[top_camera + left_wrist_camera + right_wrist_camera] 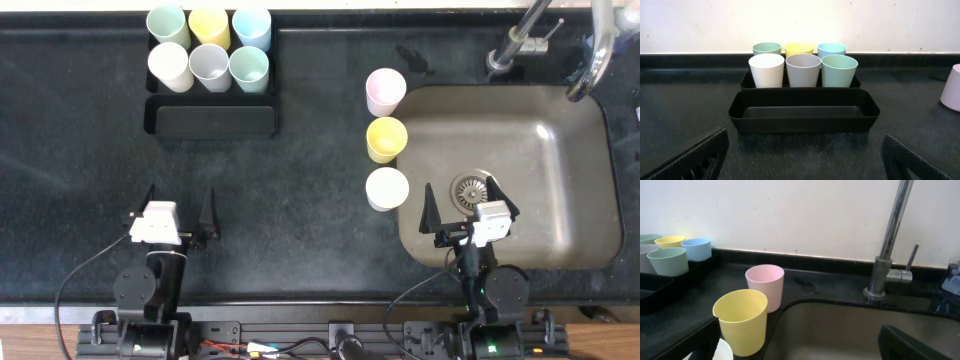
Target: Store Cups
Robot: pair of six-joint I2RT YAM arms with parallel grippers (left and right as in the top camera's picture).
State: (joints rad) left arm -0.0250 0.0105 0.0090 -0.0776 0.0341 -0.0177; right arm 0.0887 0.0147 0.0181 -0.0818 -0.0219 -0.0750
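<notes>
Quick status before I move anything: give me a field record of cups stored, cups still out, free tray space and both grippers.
stored: six cups upright in the two rear trays
free space: front tray, empty
still out: pink cup, yellow cup, white cup, in a row on the counter beside the sink
left gripper: open, holding nothing, facing the front tray
right gripper: open, holding nothing, near the white cup

Empty black tray [804, 112], my claw [802, 150] spread wide just before it, second tray [745, 81] directly behind it holding white cup [766, 70], grey cup [803, 70], mint cup [839, 71], third tray behind that holding green cup [766, 48], yellow cup [799, 48], blue cup [832, 49], pink cup [952, 92] off to its right
</notes>
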